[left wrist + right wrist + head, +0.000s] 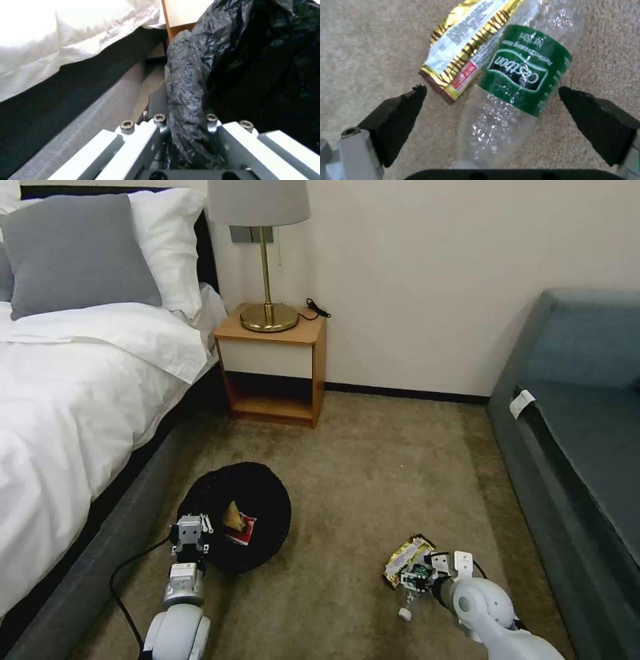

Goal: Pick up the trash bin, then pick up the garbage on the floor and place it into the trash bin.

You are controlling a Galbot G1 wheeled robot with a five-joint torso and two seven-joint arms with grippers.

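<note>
My left tool [191,531] was clamped on the rim of the round black-bagged trash bin [261,493] beside the bed [60,400]; my head view showed crumpled tan paper [233,515] and a red-and-white packet [243,531] inside. My right tool [491,96] hung with fingers [401,105] apart, straddling the clear green-labelled bottle [516,75] on the carpet [373,473], which touched the gold foil wrapper [466,42].

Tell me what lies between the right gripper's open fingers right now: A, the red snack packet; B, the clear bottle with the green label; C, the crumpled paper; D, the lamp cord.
B: in the right wrist view the bottle lies on the carpet between the spread fingers of the right gripper, with the gold wrapper beside it.
</note>
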